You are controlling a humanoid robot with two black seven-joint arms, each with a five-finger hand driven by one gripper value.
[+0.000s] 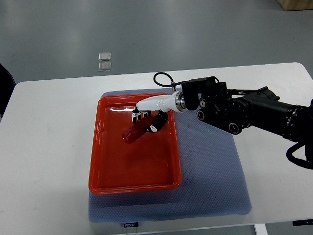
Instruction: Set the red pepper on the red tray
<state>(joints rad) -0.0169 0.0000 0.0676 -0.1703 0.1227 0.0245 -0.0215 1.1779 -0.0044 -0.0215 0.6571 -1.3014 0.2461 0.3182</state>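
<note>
The red tray [134, 183] looks like smooth plastic, glossy, with a bright reflection at its 12 o'clock rim. The red pepper [133, 133] has a shiny, smooth skin. Under the tray lies a grey-blue mat [215, 196] with a fine woven or dimpled texture, matt, like cloth or foam. The table [44, 147] is white, smooth and slightly matt. The right hand [150, 116] has a glossy white plastic shell and black finger parts; its arm, at 3 o'clock, is matt black with metal-looking rings.
</note>
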